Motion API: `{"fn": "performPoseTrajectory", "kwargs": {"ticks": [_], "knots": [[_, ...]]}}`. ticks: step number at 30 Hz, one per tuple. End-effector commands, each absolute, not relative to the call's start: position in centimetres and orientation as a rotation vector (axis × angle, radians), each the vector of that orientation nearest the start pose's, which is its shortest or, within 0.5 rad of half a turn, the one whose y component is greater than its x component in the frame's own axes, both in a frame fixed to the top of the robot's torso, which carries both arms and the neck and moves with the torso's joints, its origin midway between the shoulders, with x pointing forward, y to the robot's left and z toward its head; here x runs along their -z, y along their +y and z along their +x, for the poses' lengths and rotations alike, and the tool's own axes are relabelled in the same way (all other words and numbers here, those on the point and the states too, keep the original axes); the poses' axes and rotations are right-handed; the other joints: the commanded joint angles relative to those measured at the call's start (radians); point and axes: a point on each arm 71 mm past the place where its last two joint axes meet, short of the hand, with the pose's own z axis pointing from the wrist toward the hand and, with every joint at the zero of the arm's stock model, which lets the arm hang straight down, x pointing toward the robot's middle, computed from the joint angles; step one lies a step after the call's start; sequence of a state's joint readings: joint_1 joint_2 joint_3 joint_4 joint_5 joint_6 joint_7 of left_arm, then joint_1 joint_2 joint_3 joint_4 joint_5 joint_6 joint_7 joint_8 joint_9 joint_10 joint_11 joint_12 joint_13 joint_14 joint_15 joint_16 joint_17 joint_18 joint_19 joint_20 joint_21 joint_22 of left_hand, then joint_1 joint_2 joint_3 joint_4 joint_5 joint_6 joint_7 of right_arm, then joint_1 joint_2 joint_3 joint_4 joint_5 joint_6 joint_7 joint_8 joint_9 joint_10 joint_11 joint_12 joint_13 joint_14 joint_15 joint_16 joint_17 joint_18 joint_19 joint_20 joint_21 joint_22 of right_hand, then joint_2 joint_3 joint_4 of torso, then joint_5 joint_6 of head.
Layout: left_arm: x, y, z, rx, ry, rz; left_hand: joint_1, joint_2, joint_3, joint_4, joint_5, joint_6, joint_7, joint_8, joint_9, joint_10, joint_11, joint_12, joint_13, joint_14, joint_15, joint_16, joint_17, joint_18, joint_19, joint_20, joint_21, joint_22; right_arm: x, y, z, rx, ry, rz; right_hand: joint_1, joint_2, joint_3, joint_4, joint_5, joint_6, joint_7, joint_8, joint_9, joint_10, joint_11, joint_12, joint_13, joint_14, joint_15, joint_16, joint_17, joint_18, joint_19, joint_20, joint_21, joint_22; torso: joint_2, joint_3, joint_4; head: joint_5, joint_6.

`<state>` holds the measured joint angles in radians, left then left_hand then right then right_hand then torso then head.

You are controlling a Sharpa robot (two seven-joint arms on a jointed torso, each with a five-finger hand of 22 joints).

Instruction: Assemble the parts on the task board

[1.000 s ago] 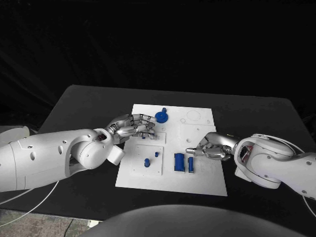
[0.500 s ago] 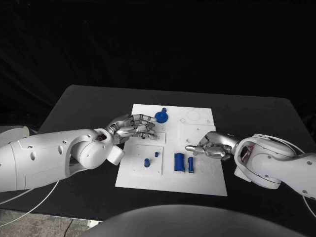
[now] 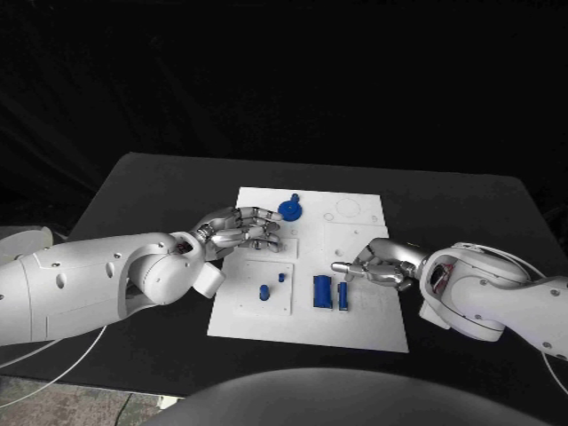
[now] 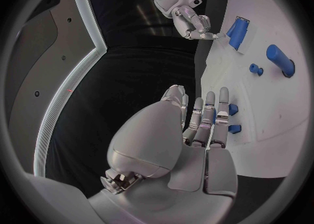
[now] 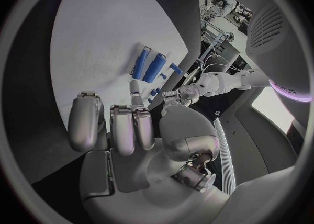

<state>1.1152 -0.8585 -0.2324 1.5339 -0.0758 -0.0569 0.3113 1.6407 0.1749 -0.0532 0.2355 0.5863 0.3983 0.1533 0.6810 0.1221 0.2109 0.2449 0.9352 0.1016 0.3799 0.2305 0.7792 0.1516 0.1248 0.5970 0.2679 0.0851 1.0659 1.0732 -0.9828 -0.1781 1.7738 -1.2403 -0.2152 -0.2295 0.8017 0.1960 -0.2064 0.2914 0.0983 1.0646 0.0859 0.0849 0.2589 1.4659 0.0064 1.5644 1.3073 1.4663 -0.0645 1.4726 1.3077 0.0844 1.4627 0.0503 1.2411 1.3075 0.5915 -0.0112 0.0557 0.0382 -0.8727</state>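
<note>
White board, mid-desk: left hand at nine o'clock, fingers apparently empty, loosely curled; right hand at three o'clock, fingers curled, empty; two blue bars between.

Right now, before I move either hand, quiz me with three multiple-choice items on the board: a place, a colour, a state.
1. Where is the left hand?
A. over the board's left edge
B. off the table
C. on the right arm

2. What colour are the parts?
A. red
B. blue
C. green

3. What does the right hand hold?
A. a round part
B. a cable
C. nothing

Answers: 1 A, the head view shows it over the white plate's left side. 2 B, all pieces are blue. 3 C, the right wrist view shows bare fingers.
</note>
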Motion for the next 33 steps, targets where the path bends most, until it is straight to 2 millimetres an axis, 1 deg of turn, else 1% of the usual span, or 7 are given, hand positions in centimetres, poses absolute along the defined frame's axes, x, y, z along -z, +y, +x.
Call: {"fn": "performPoseTrajectory", "kwargs": {"ticks": [1,12,18,22,25,29,33], "knots": [[28.65,19.91,42.34,1.597,1.918,-1.138,0.006,0.001,0.005,0.001,0.006,0.008,0.062,-0.005,-0.001,0.005,-0.001,-0.004,-0.001,0.005,-0.001,0.004,-0.001,-0.017,0.002,-0.006,0.006,0.001,27.97,-20.01,37.72,-0.736,2.170,0.041,0.005,0.011,-0.007,0.001,-0.005,0.011,0.000,-0.002,-0.001,0.105,0.002,0.006,0.263,0.077,0.005,0.006,0.117,-0.018,0.011,-0.002,0.005,0.176,0.000,0.0000,-0.0003,0.001,0.000],[28.77,19.91,42.31,1.595,1.927,-1.141,0.005,0.002,0.011,0.001,0.006,0.009,0.062,-0.006,-0.002,0.011,0.003,-0.006,-0.003,0.007,-0.001,0.004,-0.002,-0.018,0.002,-0.008,0.007,0.004,28.30,-19.70,37.47,-0.751,2.180,0.039,0.025,0.019,-0.017,-0.001,0.006,0.022,-0.003,0.002,-0.004,0.105,-0.001,0.006,0.263,0.077,0.003,0.006,0.117,-0.018,0.011,-0.003,0.007,0.176,0.000,0.0002,-0.0006,0.001,0.000],[28.81,19.89,42.28,1.596,1.933,-1.142,0.000,-0.001,0.019,0.001,0.006,0.011,0.058,-0.008,-0.004,0.031,0.010,-0.008,-0.006,0.012,-0.001,0.004,-0.003,-0.022,0.001,-0.010,0.009,0.010,28.38,-19.69,37.45,-0.746,2.187,0.039,0.027,0.019,-0.019,-0.001,0.007,0.022,-0.003,0.002,-0.004,0.105,-0.001,0.006,0.263,0.076,0.003,0.004,0.114,-0.017,0.010,-0.003,0.003,0.175,0.000,-0.0001,-0.0005,0.001,0.000],[28.83,19.88,42.28,1.595,1.937,-1.143,-0.003,-0.003,0.026,0.002,0.006,0.013,0.056,-0.010,-0.006,0.048,0.014,-0.012,-0.010,0.017,0.000,0.005,-0.003,-0.025,0.001,-0.012,0.011,0.014,28.43,-19.71,37.43,-0.740,2.193,0.036,0.038,0.023,-0.031,0.000,0.010,0.005,0.002,-0.010,-0.013,0.105,0.003,0.006,0.263,0.074,0.005,0.000,0.107,-0.015,0.006,-0.002,-0.008,0.172,0.000,0.0002,-0.0003,0.001,0.000],[28.85,19.87,42.27,1.595,1.939,-1.143,-0.004,-0.003,0.027,0.002,0.006,0.014,0.055,-0.010,-0.006,0.051,0.014,-0.013,-0.010,0.018,0.000,0.005,-0.004,-0.025,0.001,-0.013,0.012,0.015,28.48,-19.70,37.43,-0.736,2.199,0.033,0.046,0.027,-0.045,0.000,0.009,-0.015,0.009,-0.018,-0.022,0.085,0.009,-0.017,0.239,0.073,0.010,-0.003,0.102,-0.010,-0.004,0.001,-0.034,0.164,-0.001,0.0000,-0.0003,0.002,0.000],[28.87,19.85,42.26,1.596,1.942,-1.144,-0.004,-0.004,0.029,0.002,0.006,0.014,0.055,-0.011,-0.007,0.053,0.014,-0.014,-0.011,0.019,0.000,0.005,-0.004,-0.026,0.000,-0.013,0.012,0.016,28.50,-19.66,37.43,-0.733,2.200,0.027,0.052,0.033,-0.061,0.000,0.007,-0.037,0.016,-0.021,-0.033,0.072,0.016,-0.031,0.224,0.068,0.016,-0.013,0.088,-0.006,-0.013,0.006,-0.056,0.159,0.000,0.0001,-0.0002,0.002,0.000],[28.88,19.85,42.24,1.597,1.944,-1.144,-0.005,-0.004,0.030,0.002,0.006,0.015,0.055,-0.011,-0.007,0.057,0.015,-0.015,-0.012,0.020,0.000,0.005,-0.004,-0.026,0.001,-0.014,0.013,0.017,28.43,-19.63,37.48,-0.730,2.185,0.015,0.061,0.041,-0.077,-0.001,0.007,-0.076,0.021,-0.024,-0.049,0.065,0.016,-0.038,0.217,0.064,0.018,-0.021,0.076,-0.003,-0.021,0.010,-0.072,0.154,0.000,0.0000,-0.0006,0.002,0.000]]}}
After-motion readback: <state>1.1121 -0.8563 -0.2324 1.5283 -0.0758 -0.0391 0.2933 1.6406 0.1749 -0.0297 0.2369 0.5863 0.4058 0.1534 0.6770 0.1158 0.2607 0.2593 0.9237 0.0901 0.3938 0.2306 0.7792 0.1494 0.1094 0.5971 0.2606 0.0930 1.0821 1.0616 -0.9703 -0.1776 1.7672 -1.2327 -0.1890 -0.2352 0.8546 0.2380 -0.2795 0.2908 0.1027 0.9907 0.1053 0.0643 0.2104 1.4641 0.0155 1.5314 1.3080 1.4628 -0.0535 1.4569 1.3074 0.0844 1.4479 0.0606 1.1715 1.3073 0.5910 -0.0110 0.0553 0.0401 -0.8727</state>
